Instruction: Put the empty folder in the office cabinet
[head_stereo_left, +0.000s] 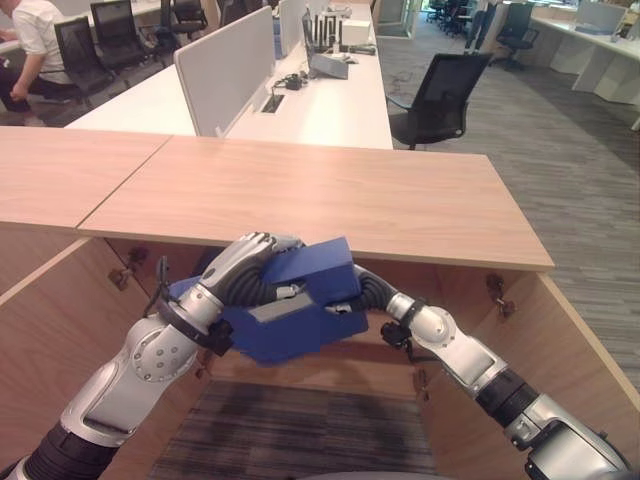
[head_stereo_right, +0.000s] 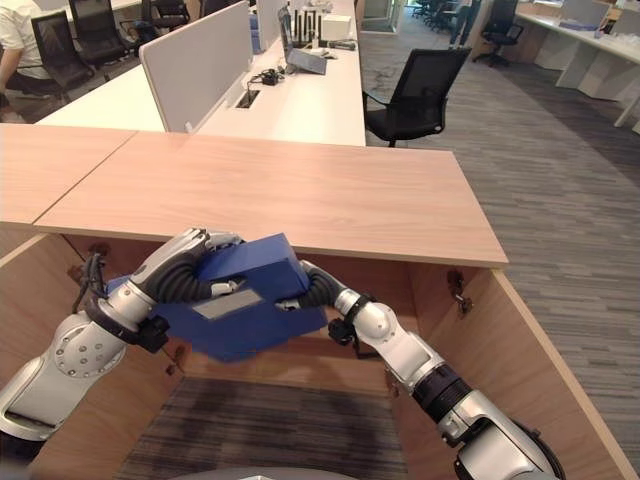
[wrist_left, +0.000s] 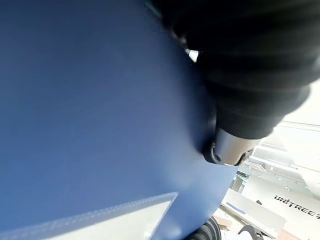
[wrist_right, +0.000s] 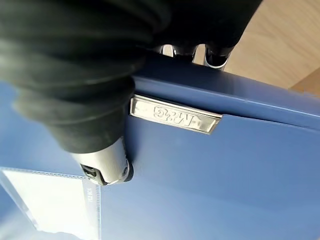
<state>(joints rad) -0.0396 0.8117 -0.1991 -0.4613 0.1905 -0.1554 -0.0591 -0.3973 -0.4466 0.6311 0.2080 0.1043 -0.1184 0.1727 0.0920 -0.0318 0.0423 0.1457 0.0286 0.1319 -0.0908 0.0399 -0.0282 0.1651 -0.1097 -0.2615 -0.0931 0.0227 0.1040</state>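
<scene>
Blue smooth plastic folder (head_stereo_left: 300, 310), boxy, clamped by my left hand (head_stereo_left: 250, 262) and right hand (wrist_right: 107, 160), thumbs pinching it, below the wood-grain cabinet top (head_stereo_left: 330, 195); cabinet doors (head_stereo_left: 575, 370) open.

folder (head_stereo_left: 300, 310): matt blue plastic | cabinet (head_stereo_left: 330, 195): smooth wood

Grey carpet (head_stereo_left: 560, 170), white desks (head_stereo_left: 330, 105) (with dividers (head_stereo_left: 225, 70)), black office chairs (head_stereo_left: 440, 95).

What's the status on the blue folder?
Both robot hands, left and right, clamp the blue plastic box folder. Folder tilted below the wooden cabinet top, at the open front. Nothing blocking.
</scene>
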